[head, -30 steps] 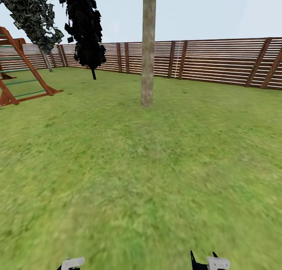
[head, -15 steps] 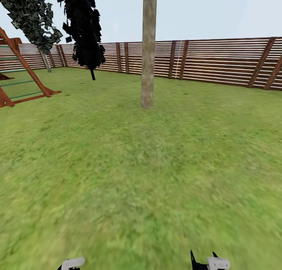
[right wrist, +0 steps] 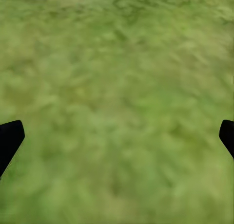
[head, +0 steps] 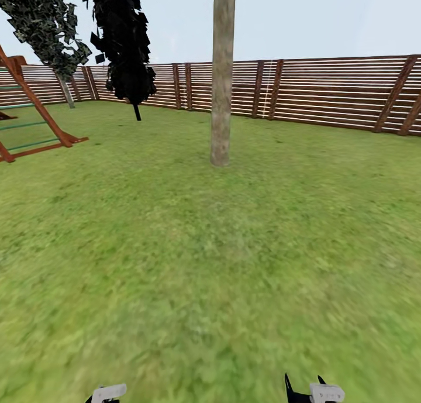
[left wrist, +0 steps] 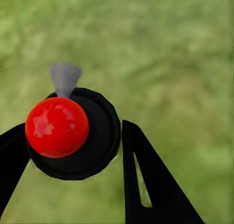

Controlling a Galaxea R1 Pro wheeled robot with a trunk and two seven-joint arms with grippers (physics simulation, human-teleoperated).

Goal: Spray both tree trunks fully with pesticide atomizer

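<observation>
Ahead, across the grass (head: 193, 262), stands the upright tree trunk (head: 222, 75), a thick post of blotchy grey-beige bark rising out of the top of the head view, its foot planted on the lawn well short of the brown slat fence (head: 327, 90) that closes the garden behind it. Off to the left a second tree (head: 44, 23) leans over near the fence corner, its thin pale trunk slanting under a grey-green jagged crown. Between the two hangs a darker, almost black mass of leaves (head: 123, 37) on a thin stem. At the far left edge sits a red-brown wooden climbing frame (head: 32, 113) with green rungs.

Down at the bottom edge of the head view, pale parts of both arms just peek in.

The pesticide atomizer (left wrist: 73, 131) sits in the left hand (left wrist: 73, 151), seen from above in the left wrist view: a round black body with a glossy red spot on top and a grey nozzle pointing away. The black fingers (left wrist: 151, 185) are clenched on either side of it, over blurred grass.

The right hand (right wrist: 117, 136) is released, its two dark fingertips (right wrist: 9, 139) spread wide apart at opposite edges of the right wrist view, with bare lawn between them.
</observation>
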